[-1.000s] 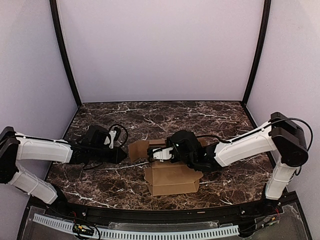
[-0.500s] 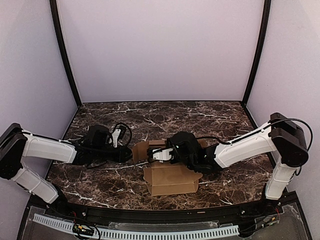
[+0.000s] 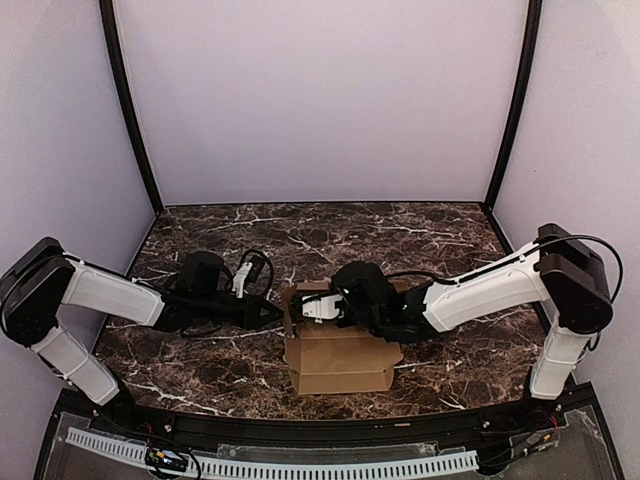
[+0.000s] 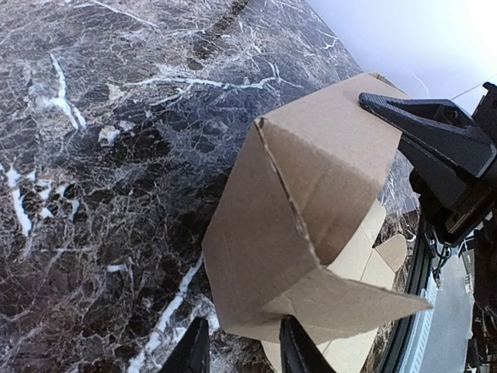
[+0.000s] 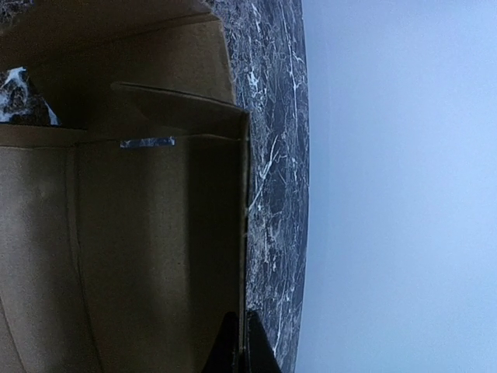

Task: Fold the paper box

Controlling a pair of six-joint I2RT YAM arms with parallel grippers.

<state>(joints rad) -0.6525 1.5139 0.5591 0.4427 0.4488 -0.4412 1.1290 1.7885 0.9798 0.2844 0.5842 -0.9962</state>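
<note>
Paper box (image 3: 340, 365) half-folded, right hand (image 5: 239, 343) clenched on its wall — left hand (image 4: 241, 351) parted, maybe touching.

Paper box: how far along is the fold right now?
Partly folded. Done: the paper box has walls standing, creased at its left corner. In hand: the right gripper is shut on a wall's edge; the left gripper, jaws open, sits at that corner. To do: the end gapes open, its small tabs loose, and the near panel lies flat.

paper box (image 3: 340, 365) central, blocking — far tabletop (image 3: 330, 228) free
</note>
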